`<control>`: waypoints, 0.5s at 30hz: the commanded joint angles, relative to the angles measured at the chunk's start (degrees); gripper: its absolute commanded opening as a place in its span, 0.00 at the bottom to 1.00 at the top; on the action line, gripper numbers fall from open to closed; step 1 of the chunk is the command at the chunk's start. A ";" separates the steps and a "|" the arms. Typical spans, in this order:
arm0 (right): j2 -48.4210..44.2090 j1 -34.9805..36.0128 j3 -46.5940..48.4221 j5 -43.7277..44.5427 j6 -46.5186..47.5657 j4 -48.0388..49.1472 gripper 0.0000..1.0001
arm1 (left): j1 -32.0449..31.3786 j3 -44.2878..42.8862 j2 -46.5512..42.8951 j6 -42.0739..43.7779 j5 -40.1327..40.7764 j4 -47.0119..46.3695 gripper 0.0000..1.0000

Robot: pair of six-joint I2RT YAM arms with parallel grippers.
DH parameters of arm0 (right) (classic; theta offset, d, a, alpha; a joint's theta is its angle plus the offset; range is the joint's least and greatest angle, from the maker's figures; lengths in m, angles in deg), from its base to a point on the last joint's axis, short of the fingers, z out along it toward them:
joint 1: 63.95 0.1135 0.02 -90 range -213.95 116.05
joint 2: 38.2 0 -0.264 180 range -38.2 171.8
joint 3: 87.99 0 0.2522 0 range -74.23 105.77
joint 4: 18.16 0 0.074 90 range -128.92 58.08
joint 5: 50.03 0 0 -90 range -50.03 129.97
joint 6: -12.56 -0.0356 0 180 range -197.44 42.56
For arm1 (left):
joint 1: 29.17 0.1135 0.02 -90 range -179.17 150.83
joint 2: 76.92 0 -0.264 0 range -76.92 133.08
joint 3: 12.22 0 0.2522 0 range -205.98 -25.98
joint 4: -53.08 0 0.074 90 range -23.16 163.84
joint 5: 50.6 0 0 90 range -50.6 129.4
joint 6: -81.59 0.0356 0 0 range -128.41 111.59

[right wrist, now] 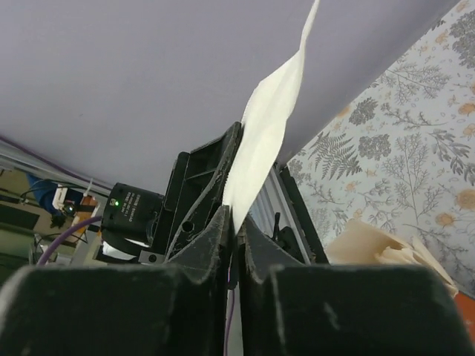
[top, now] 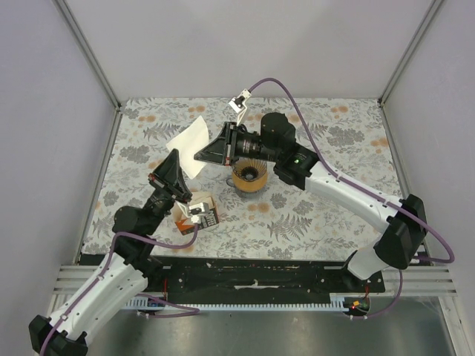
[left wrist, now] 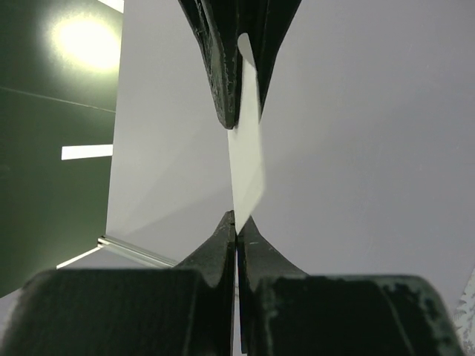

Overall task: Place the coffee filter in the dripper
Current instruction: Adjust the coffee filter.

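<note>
1. White paper, the coffee filter (top: 189, 141), hangs clear of the floral tabletop (top: 334, 141) in the top view, at the back left, caught between the two arms. The left gripper (top: 177, 157) reaches up from the near left to the filter's left corner. The right gripper (top: 199, 156) comes in from the right to the filter's near edge. Both sets of jaws are clenched on the paper. The dripper (top: 249, 169), thin dark wire, stands just right of the filter and partly under the right wrist, seated at a tan ring (top: 237, 180). The filter is beside the dripper, not in it. An orange, white and black carton (top: 199, 213) lies on the tabletop beside the left arm, nearer the bases than the filter.

2. The left wrist view shows the left jaws pressed together at the bottom, with the filter (left wrist: 249, 148) rising edge-on from between them. The right gripper's dark jaws come down from the top and pinch the same sheet. A plain pale wall is behind, with a dark panel at the left.

3. The right wrist view shows the right jaws squeezed on the filter (right wrist: 267, 126), which curves up and away as a narrow strip. The left gripper grips it just beyond. The patterned tabletop fills the right side.
</note>
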 commanded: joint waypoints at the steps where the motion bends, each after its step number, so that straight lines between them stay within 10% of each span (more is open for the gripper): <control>1: -0.79 -0.70 1.89 -2.45 -0.53 4.16 0.05 | -0.26 -0.20 -1.62 1.25 -2.06 -0.23 0.02; 5: -2.72 -2.37 0.66 -2.01 2.54 3.11 0.00 | -0.44 -0.91 -6.62 -2.87 -9.08 9.95 0.04; 10: -8.17 -3.25 1.27 1.94 22.28 -7.34 0.00 | -0.44 -9.77 -8.57 -15.94 -16.81 35.24 0.82; 15: -11.60 -3.25 4.34 -3.93 43.81 -23.22 0.00 | -0.53 -15.93 -5.23 -35.27 -21.75 42.50 0.87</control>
